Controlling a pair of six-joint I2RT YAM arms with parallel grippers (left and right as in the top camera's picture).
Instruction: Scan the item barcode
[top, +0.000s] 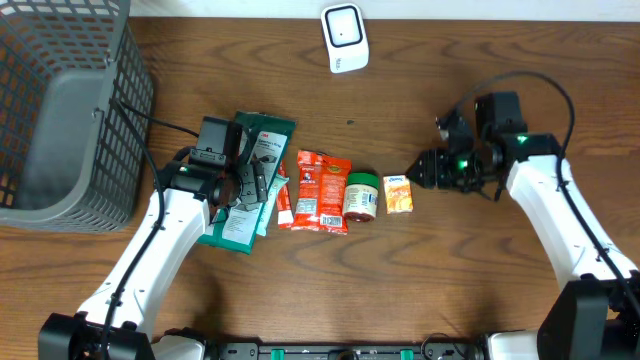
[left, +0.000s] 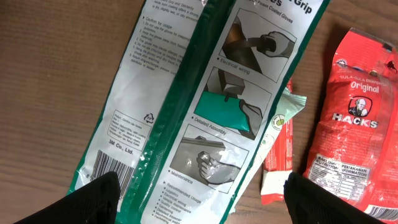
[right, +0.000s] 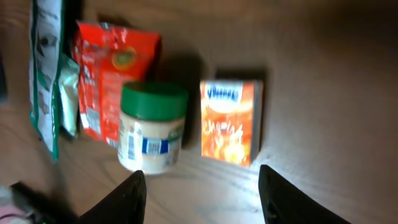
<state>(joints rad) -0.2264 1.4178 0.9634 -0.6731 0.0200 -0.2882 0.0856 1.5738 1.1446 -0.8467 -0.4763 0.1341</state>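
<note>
A green-and-white glove package (left: 205, 106) lies flat, its barcode (left: 115, 165) showing at one corner. My left gripper (top: 252, 182) hovers open right above it, and its fingertips (left: 84, 202) hang clear of the package without gripping. To the right lie a red Hacks bag (top: 320, 190), a green-lidded jar (top: 361, 196) and a small orange box (top: 398, 193). My right gripper (top: 416, 171) stands just right of the orange box (right: 231, 121), open, with only bare table between its fingers (right: 118, 199). The white scanner (top: 345, 38) stands at the back of the table.
A grey wire basket (top: 70, 110) fills the far left corner, a black cable of the left arm looping past its edge. A small red-and-white packet (left: 277, 162) lies tucked between the glove package and the Hacks bag (left: 357, 124).
</note>
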